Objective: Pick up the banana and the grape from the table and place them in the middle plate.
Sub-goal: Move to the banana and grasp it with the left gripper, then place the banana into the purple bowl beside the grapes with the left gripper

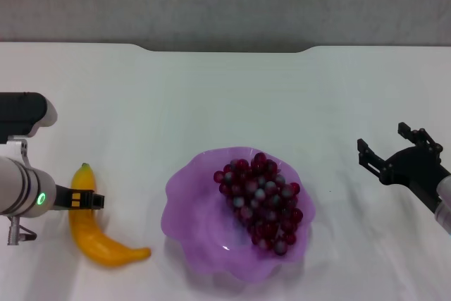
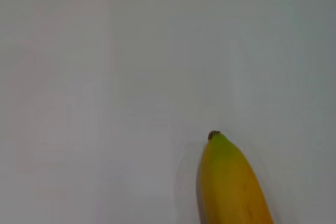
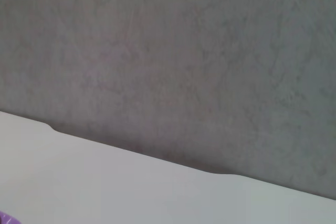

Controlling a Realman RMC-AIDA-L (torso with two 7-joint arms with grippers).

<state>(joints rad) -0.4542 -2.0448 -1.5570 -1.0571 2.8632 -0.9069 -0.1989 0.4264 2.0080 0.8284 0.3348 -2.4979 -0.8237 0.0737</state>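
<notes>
The yellow banana [image 1: 99, 243] lies on the white table [image 1: 211, 103] at the front left. Its green-tipped end also shows in the left wrist view [image 2: 231, 184]. My left gripper [image 1: 86, 200] is down at the banana's upper half, across it. The bunch of dark red grapes [image 1: 261, 202] lies in the purple scalloped plate [image 1: 184, 206] at the front centre. My right gripper [image 1: 384, 142] is open and empty, hovering to the right of the plate.
The table's notched far edge [image 1: 225, 48] meets a grey wall [image 3: 168, 51]. A sliver of the purple plate rim [image 3: 4, 217] shows in the right wrist view.
</notes>
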